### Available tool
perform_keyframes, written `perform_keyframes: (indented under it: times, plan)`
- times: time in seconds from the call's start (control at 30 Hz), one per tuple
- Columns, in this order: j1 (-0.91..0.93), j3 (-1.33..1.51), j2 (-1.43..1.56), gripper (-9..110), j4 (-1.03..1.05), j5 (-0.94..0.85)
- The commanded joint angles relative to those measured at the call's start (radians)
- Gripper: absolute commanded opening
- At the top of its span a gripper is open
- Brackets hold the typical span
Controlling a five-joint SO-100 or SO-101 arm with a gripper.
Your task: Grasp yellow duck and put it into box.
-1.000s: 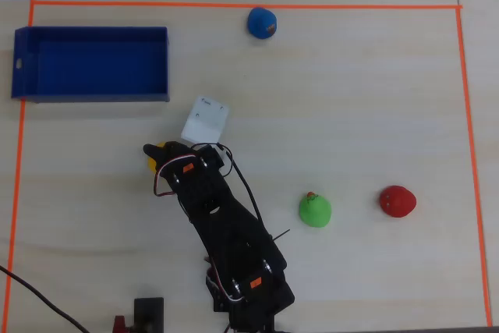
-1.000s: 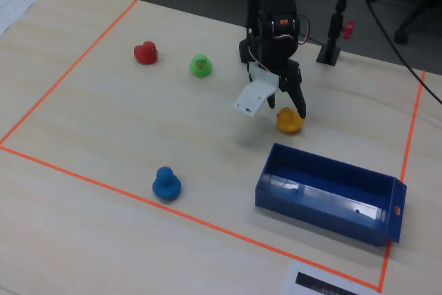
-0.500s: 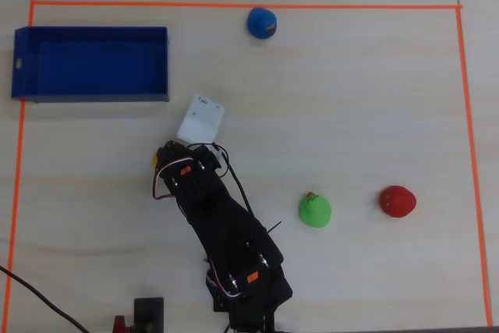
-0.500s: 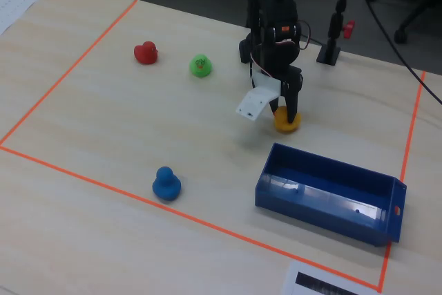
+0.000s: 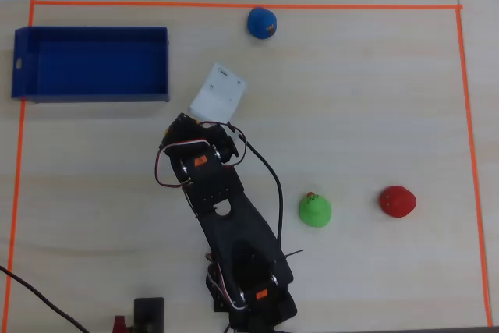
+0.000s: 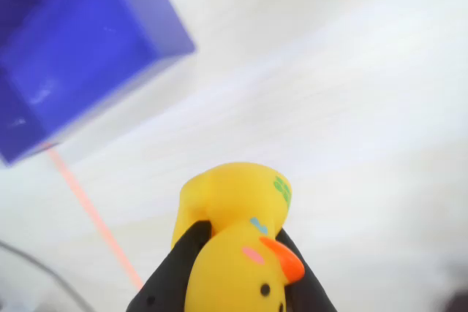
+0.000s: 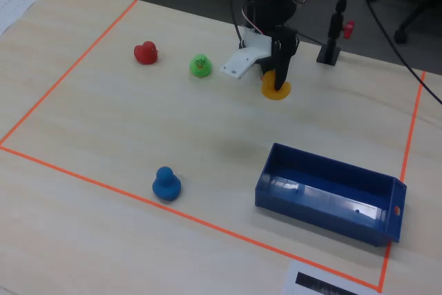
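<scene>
My gripper [image 7: 277,85] is shut on the yellow duck [image 7: 276,89] and holds it in the air above the table. In the wrist view the yellow duck [image 6: 234,231], with its orange beak, sits pinched between the two black fingers [image 6: 179,272] of the gripper [image 6: 241,233]. From overhead the arm hides the duck; the gripper [image 5: 179,124] is below and right of the box [image 5: 90,99]. The dark-blue box [image 7: 318,209] stands with nothing in it, and its corner shows in the wrist view as the box [image 6: 66,56].
A blue toy [image 5: 262,23] [image 7: 166,182], a green toy [image 5: 315,210] [image 7: 200,65] and a red toy [image 5: 398,201] [image 7: 146,52] sit on the table. Orange tape [image 5: 234,5] frames the work area. A black stand [image 7: 330,52] is behind the arm.
The gripper shut on the yellow duck and lifted it off the table. The arm swung slightly right in the overhead view.
</scene>
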Motion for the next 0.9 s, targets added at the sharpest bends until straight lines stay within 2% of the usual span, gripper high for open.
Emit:
perform_keyframes:
  times: [0.0, 0.17, 0.53, 0.87]
  plan:
    - [-0.043, -0.370, -0.190, 0, 0.075, 0.020]
    - [-0.106, -0.512, -0.436, 0, 0.018, 0.021]
    - [-0.146, -1.069, -0.939, 0, 0.052, 0.021]
    - [-0.107, -1.276, -1.186, 0, 0.006, -0.018]
